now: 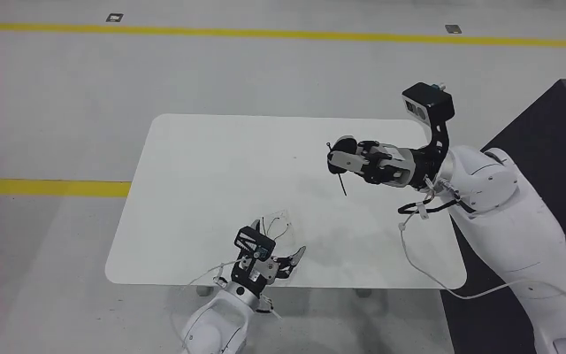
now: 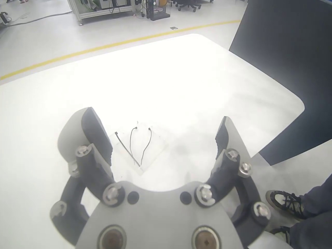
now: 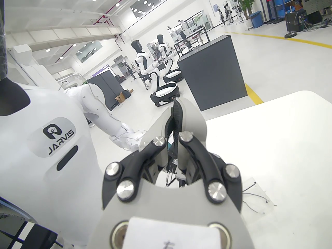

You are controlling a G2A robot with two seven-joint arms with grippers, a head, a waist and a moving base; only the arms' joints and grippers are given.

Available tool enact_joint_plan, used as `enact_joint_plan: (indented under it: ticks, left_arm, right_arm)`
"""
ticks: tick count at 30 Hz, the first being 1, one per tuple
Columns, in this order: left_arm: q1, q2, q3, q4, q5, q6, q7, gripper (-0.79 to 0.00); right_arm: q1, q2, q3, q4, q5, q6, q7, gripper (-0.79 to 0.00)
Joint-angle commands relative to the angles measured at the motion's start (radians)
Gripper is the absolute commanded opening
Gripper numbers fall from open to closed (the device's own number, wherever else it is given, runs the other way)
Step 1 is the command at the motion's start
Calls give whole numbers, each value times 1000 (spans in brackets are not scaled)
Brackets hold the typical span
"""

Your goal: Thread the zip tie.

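A black zip tie (image 1: 341,181) is held in the right tool (image 1: 340,159), whose fingers are pressed together on it. A short end is seen sticking out past the fingers on one side, and the longer part hangs down below them. Tie and tool are held above the white worktop (image 1: 203,177), over the part of it nearest the right arm. In the right wrist view the two dark finger pads (image 3: 177,112) are seen closed flat against each other.

Three more thin black ties (image 2: 131,143) are laid on a clear sheet (image 2: 155,147) that lies flat on the worktop near the edge by the left arm. Their small heads are spread apart, while their tails come together at one corner of the sheet, touching or nearly so. Two of them are curved and the third is straight.

The left tool (image 2: 157,120) is held just beside this sheet, above the worktop edge, with its fingers spread wide and nothing between them. The sheet and its ties are seen through the gap. The two tools are well apart.

A tall dark panel (image 2: 285,53) stands beside the worktop, and a yellow line (image 1: 265,34) is painted across the pale floor beyond it.
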Motion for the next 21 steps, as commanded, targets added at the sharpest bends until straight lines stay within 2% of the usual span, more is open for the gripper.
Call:
enact_joint_plan:
  ticks: [1,3,5,11,14,15,21]
  left_arm:
    - [15,0,16,-13,-1,-20,-6,0]
    - [6,-5,35,-25,4,1,-70,0]
    - [-38,-16,75,-19,55,41,-164,0]
    - [-255,-79,201,77,32,186,-391,0]
    - [-341,-115,237,116,-40,280,-449,0]
    - [-354,-126,240,110,-100,309,-450,0]
    - [-354,-126,240,110,-100,309,-450,0]
  right_arm:
    - [0,0,0,0,0,0,0,-785]
    - [0,0,0,0,0,0,0,-785]
    - [0,0,0,0,0,0,0,-785]
    - [0,0,0,0,0,0,0,-785]
    - [0,0,0,0,0,0,0,-785]
    - [0,0,0,0,0,0,0,-785]
    - [0,0,0,0,0,0,0,-785]
